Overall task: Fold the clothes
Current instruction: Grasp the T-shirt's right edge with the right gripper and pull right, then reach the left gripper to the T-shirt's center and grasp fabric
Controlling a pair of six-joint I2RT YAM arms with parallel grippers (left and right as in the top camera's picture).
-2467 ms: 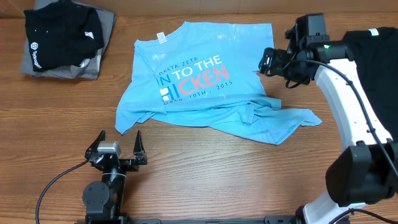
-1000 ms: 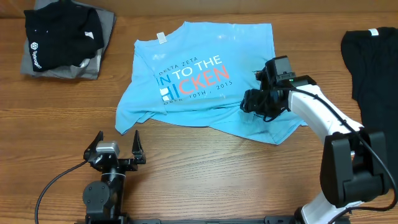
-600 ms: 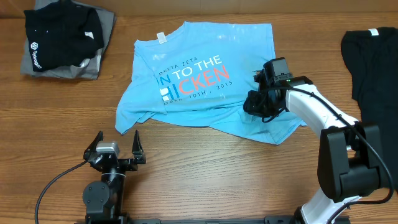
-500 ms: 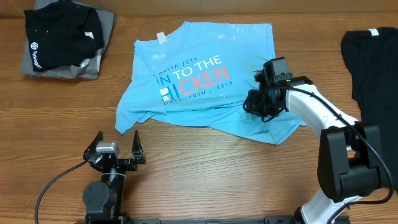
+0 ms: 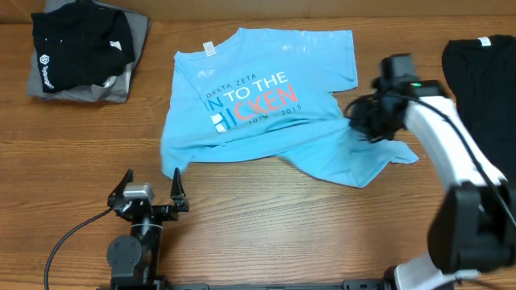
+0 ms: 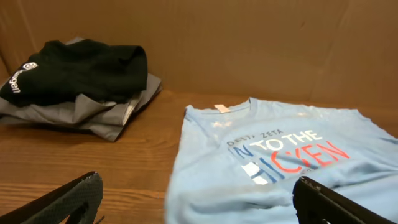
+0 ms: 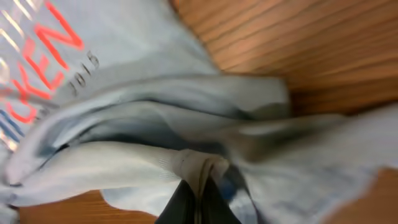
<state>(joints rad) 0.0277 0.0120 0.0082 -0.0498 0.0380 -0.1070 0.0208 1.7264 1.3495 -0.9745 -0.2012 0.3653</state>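
Right gripper (image 7: 198, 190): jaws clamped on bunched fold of light blue short-sleeved fabric T-shirt (image 5: 266, 105), right side. Left gripper (image 5: 153, 181): jaws apart, holding nothing, near left.

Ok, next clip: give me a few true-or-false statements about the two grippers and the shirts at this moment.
1. The right gripper is shut on a fold of the soft light blue T-shirt. True.
2. The left gripper holds a sleeve. False: it is open and holds nothing.
3. The T-shirt is folded in half. False: it lies spread out, print up, rumpled near the right gripper.
4. A folded black garment lies on a grey garment at the far left of the wooden table. True.
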